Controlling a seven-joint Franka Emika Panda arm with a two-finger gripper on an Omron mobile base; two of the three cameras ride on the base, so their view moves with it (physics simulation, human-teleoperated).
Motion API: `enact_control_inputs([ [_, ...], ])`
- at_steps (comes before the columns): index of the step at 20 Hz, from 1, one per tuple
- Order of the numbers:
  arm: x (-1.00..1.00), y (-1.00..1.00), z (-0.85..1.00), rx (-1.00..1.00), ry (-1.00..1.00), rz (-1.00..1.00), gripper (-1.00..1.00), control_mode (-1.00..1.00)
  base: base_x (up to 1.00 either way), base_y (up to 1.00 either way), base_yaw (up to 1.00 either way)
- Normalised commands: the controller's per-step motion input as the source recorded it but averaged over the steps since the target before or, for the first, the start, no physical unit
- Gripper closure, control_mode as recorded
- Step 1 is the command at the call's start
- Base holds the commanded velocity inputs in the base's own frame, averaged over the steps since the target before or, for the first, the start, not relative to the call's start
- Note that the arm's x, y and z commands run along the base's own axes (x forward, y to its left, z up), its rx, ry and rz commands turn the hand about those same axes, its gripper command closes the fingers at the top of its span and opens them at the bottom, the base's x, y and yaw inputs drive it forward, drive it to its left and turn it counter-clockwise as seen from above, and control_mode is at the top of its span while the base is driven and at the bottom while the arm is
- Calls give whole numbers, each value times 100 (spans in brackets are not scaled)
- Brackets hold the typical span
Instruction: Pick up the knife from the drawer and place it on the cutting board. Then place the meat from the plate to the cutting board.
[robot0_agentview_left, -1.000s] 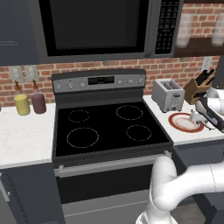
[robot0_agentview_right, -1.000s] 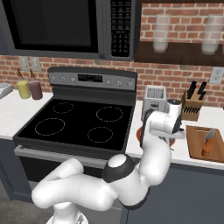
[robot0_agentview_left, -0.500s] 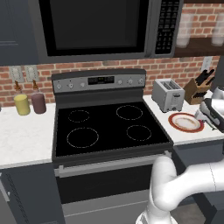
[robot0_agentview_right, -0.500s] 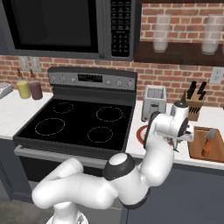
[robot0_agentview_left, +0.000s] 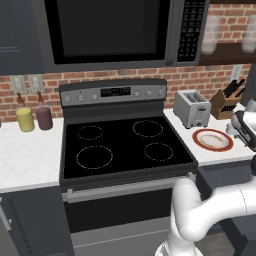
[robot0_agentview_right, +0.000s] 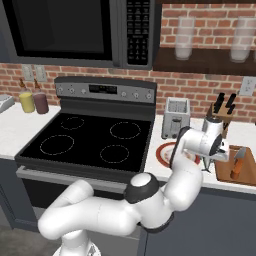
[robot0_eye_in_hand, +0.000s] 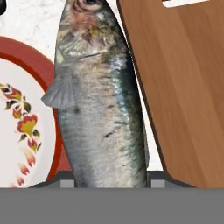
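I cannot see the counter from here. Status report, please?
Gripper shut on silver-grey fish-shaped meat, held between red-rimmed white plate and brown wooden cutting board. Orange-handled knife on board. Nothing blocking.

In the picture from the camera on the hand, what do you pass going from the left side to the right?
The plate with its red rim and flower pattern → the silvery fish, which is the meat, held in the gripper → the wooden cutting board.

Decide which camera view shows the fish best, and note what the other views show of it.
The hand view: the fish runs the length of the picture, scales and fin clear, between the plate and the cutting board. In the right base view a thin sliver hangs below the gripper. In the left base view I cannot make it out.
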Motion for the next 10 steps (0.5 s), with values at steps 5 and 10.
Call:
enact_control_inputs([
  [5, -3, -28, 0, 0, 0, 0, 100, -100, 0, 0, 0],
  [10, -8, -32, 0, 0, -2, 0, 100, -100, 0, 0, 0],
])
